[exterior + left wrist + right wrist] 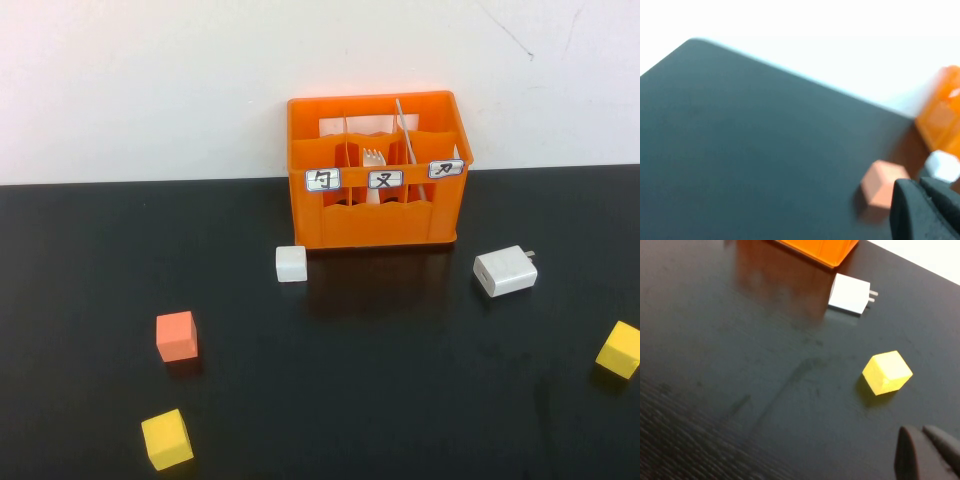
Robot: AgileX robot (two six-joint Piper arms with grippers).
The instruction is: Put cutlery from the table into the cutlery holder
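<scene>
While over counter [400, 400]:
left tool [927, 207]: fingers together, orange cube [880, 187] near
right tool [927, 452]: fingers together, yellow cube [887, 372] near

Prob. a lab bench: bare black table [400, 400], blank white wall [150, 80].

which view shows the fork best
The high view: the fork stands tines up in the middle compartment of the holder. The left wrist view catches only a blurred corner of the holder, the right wrist view only its base edge; neither shows the fork. Both grippers, left and right, have shut jaws, away from it.
</scene>
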